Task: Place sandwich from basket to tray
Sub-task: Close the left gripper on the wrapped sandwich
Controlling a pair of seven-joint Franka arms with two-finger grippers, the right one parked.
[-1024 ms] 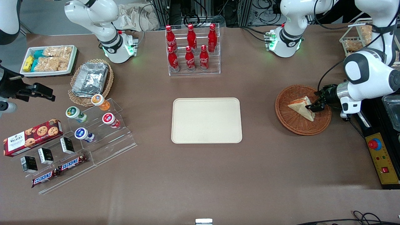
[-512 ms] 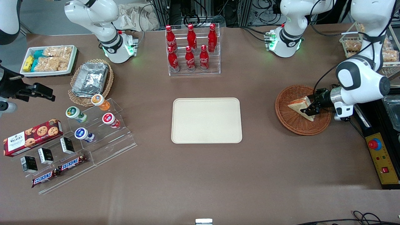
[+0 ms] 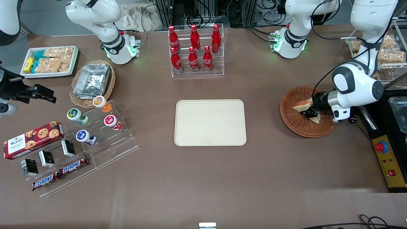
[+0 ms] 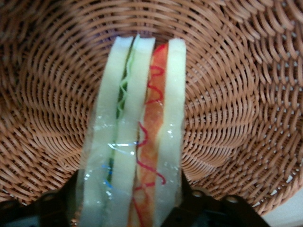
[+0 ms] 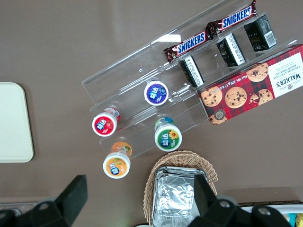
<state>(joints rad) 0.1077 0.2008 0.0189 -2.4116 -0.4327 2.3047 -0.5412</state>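
The pincer (image 3: 310,111) is closing on the sandwich (image 3: 306,106) across its layers, down in the basket (image 3: 294,122). It has no hold yet, and the soft wedge could sag, twist or slip free on the way to the tray (image 3: 210,122) mid-worktop.

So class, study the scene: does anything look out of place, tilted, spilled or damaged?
Only the sandwich stands out: it sits tipped up on edge in the basket, between the gripper's fingers rather than lying flat. The tray lies square and bare. Nothing looks spilled or damaged.
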